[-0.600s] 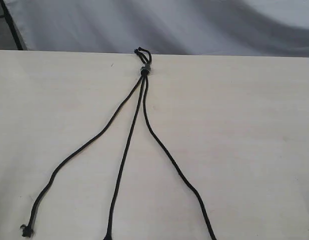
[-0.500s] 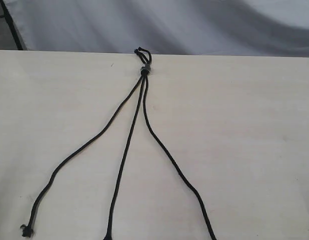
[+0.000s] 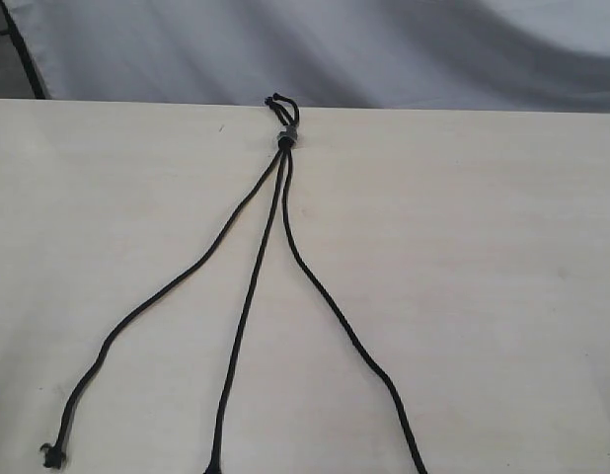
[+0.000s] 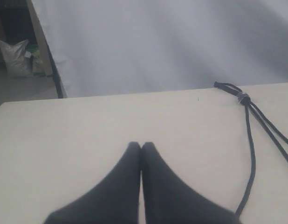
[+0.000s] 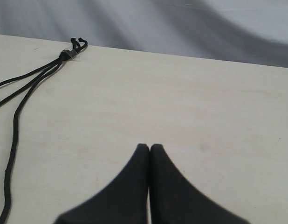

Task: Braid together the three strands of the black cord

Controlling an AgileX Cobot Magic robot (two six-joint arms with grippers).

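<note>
Nothing had shifted since the moment before: the left gripper [image 4: 141, 144] and the right gripper [image 5: 149, 147] each pointed out over the table [image 3: 483, 296], fingers pressed together at the tips, holding nothing and well clear of the rope. Only the wrist views showed them, while the exterior view alone showed the three strands [image 3: 248, 296] fanned apart and unbraided toward the near edge. Farthest off, the black cord [image 3: 274, 193] met its grey band [image 3: 286, 137] at the table's far edge.

No readable text, labels, brands, numbers or signs anywhere.
</note>
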